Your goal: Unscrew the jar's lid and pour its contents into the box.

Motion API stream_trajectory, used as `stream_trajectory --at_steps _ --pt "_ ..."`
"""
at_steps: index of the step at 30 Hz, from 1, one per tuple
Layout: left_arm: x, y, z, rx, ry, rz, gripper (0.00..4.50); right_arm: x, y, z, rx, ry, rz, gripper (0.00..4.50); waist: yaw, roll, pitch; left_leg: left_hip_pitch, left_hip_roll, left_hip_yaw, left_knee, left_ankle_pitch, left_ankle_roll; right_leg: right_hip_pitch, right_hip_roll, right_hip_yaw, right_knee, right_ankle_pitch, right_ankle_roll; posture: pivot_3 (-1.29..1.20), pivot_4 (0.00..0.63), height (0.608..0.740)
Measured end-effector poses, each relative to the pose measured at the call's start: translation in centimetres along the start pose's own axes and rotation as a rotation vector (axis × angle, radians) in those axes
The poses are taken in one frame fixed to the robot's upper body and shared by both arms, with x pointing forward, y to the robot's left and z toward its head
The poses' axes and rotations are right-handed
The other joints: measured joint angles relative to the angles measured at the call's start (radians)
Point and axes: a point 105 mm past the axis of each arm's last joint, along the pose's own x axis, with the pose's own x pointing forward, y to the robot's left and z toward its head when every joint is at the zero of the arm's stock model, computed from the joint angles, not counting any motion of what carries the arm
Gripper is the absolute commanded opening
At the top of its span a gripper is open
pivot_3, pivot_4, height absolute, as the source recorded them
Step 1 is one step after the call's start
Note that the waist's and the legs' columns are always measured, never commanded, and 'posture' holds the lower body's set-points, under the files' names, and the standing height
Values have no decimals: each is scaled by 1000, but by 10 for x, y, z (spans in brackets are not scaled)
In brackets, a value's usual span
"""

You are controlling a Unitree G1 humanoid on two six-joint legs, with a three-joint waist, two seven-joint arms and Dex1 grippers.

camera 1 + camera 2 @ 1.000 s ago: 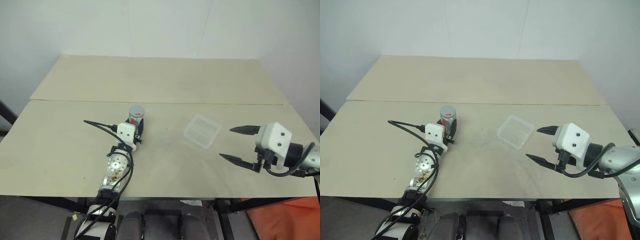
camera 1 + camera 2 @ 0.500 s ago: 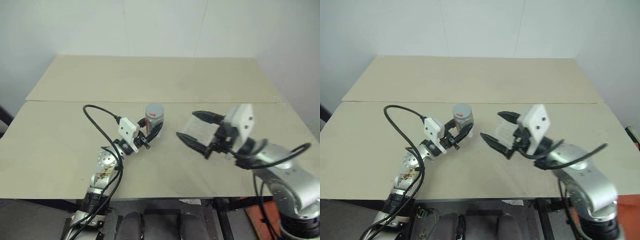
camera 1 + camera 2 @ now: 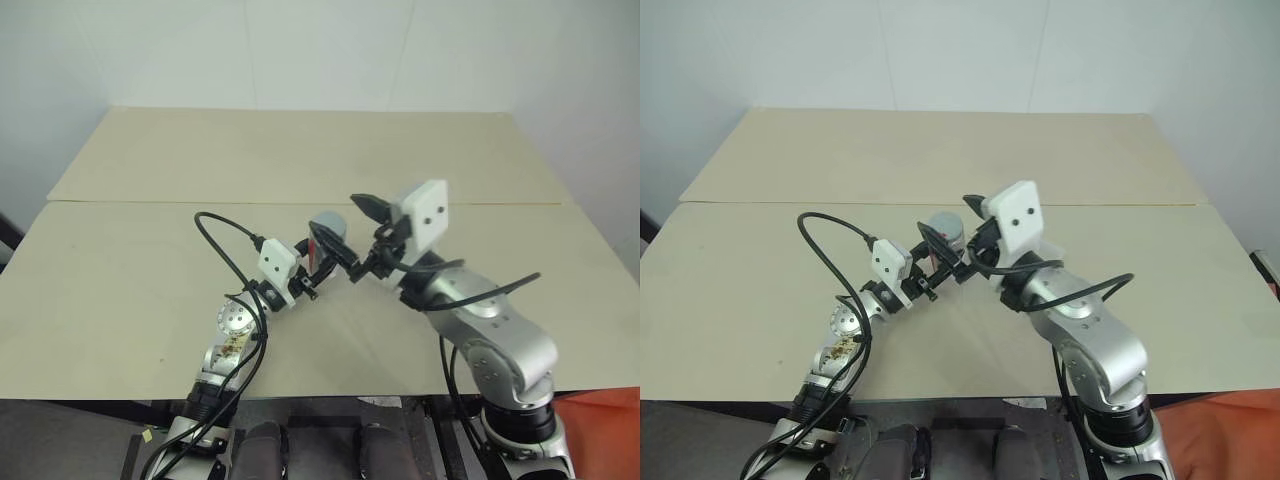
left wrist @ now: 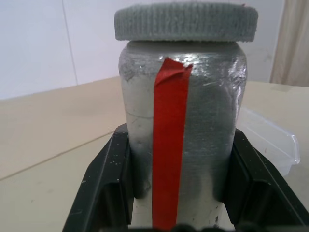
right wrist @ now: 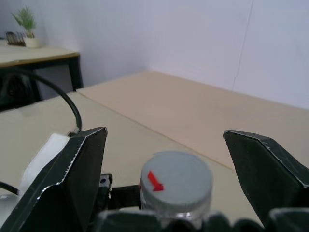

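**Right gripper now over the lid, jar held up for unscrewing**

A second ago we had the jar standing on the table in the left gripper, with the right gripper well off to the right, past the box. Since then two things have changed. We have carried the jar up and toward the middle, off the tabletop, and it now sits between the two arms. We have also swung the right arm across in front of the box, so its spread fingers now stand either side of the lid without touching it.

The left fingers are clamped on the jar's lower sides, as the left wrist view shows, with the red tape strip facing the camera. The right jaws stand wide apart, holding nothing, one finger on each side of the grey cap, which carries a small red mark.

The lid is on the jar, seated flat. The box lies on the table just beyond the jar, mostly hidden behind the right arm in the head views.

For the task, we judge the approach nearly done: the right jaws must come down a little, close on the ribbed rim and twist. Pouring is not yet begun
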Motion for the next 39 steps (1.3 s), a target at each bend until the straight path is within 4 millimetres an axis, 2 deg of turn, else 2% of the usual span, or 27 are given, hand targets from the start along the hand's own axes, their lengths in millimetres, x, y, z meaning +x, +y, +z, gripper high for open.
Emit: stream_trajectory --at_steps 8,24,27,30,39 --pt "0 0 1 8 -6 6 1974 9 -4 -18 -38 53 -57 4500 -6 0 0 0 0 0 0 0 0 0 0 0 0 0 0 0 150 740" --pt "1 -1 1 26 -10 3 1974 17 -4 -26 -24 53 -63 4500 -6 0 0 0 0 0 0 0 0 0 0 -1 0 0 0 0 150 740" --pt "1 -1 1 26 -10 3 1974 17 -5 -27 -25 57 -63 3932 -6 0 0 0 0 0 0 0 0 0 0 -1 0 0 0 0 150 740" --pt "1 -2 2 24 -13 4 1974 18 -4 -28 -19 59 -60 2884 -6 0 0 0 0 0 0 0 0 0 0 -1 0 0 0 0 150 740" --pt "0 -1 -1 23 -4 5 1974 18 -4 -30 -21 64 -47 2807 -6 0 0 0 0 0 0 0 0 0 0 -1 0 0 0 0 150 740"
